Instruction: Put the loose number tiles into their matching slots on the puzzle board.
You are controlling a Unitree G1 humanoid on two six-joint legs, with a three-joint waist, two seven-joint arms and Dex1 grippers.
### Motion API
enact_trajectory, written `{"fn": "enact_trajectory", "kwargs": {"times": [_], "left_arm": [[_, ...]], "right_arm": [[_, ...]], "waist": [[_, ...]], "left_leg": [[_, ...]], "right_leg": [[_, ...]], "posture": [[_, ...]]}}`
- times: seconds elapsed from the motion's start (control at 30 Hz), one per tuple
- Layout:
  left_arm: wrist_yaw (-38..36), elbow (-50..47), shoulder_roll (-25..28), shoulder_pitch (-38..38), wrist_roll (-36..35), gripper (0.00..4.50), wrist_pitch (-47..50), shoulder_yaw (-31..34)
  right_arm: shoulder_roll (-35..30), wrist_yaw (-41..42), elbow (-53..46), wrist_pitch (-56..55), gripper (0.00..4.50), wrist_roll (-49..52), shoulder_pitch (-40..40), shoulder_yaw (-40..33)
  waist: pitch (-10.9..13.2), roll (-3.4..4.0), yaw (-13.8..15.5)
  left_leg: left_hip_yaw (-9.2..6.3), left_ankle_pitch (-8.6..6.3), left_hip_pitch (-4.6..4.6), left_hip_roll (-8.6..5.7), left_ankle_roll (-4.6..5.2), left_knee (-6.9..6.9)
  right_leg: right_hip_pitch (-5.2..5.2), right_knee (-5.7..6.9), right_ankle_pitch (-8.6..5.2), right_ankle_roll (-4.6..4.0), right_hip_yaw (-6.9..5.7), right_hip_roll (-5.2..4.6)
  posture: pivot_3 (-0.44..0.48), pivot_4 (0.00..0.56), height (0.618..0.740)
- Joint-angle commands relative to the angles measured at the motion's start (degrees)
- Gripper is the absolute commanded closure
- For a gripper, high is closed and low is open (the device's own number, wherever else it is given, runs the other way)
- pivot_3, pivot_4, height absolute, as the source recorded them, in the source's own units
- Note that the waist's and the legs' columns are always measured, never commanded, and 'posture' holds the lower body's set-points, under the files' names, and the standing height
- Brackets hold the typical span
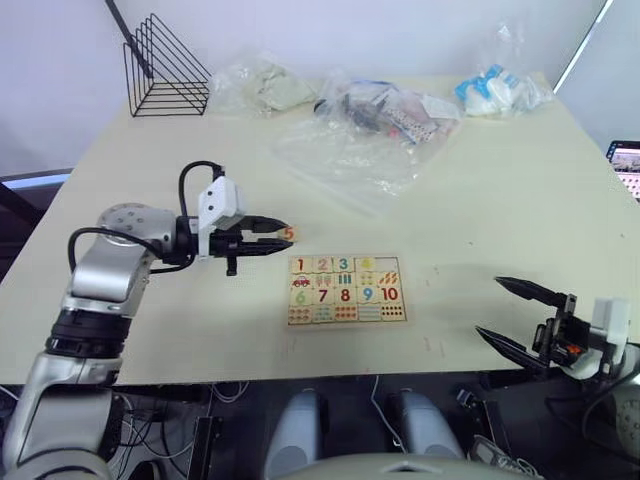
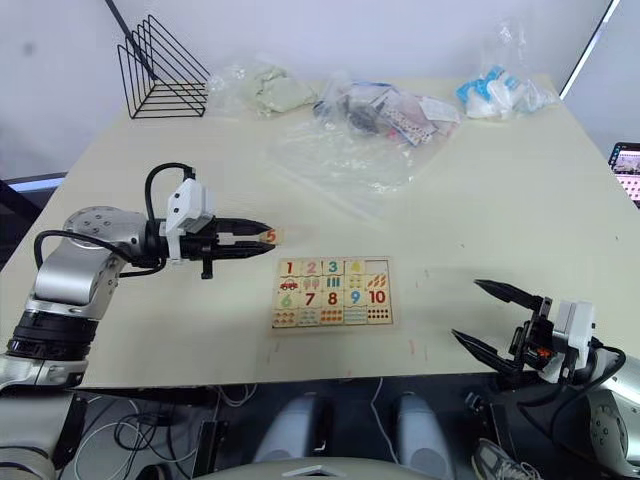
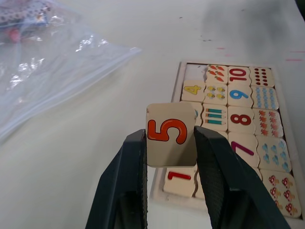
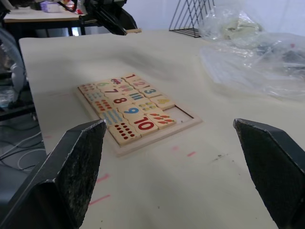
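Tile 5 (image 3: 170,133) sat pinched between the two fingers of the left claw (image 1: 272,230), held above the table (image 1: 480,200) just left of the board's upper-left corner in the left eye view. Board (image 1: 346,290) lay at centre frame, flat on the table. Right claw (image 1: 515,316) hovered at lower right, fingers spread wide, holding nothing, well apart from the board.

Step in hand, as judged: carry the 5 to its slot. One bare slot showed in the number row, at the top right corner beside the 4 in the right eye view. To seat it well the tile likely needed turning so the digit read the same way as its neighbours, then lowering level over the gap and letting go only once its edges sat inside the frame.

Count: one board; one loose tile seen, in the claw; numbers 1, 2, 3, 4, 6, 7, 8, 9, 10 seated, nine in all, plus picture tiles too small to tally surely. Two claws. One wire rack (image 1: 165,68) at upper left; several plastic bags (image 1: 350,150) across the top.
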Motion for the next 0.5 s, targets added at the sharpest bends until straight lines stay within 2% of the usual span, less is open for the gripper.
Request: {"fn": "enact_trajectory", "kwargs": {"times": [0.03,0.5], "left_arm": [[0.2,-2.39,-1.68,-4.15,2.03,3.55,1.72,-3.44],[-0.37,-3.52,-7.04,-11.23,8.51,3.55,5.93,-13.3]], "right_arm": [[0.69,-1.17,-1.42,-1.54,0.0,0.01,-0.52,-0.58],[2.01,-3.0,-1.95,-2.69,0.0,-0.29,0.19,-0.45]], "waist": [[0.0,-0.01,0.12],[0.01,-0.01,0.03]], "left_leg": [[0.0,0.0,-0.01,-0.01,0.0,0.01],[0.02,0.0,-0.02,-0.02,0.0,0.02]], "right_leg": [[0.0,0.0,0.0,0.0,0.0,0.0],[0.0,-0.02,0.0,0.0,0.05,0.01]], "posture": [[0.0,0.15,0.74],[0.0,0.15,0.74]]}}
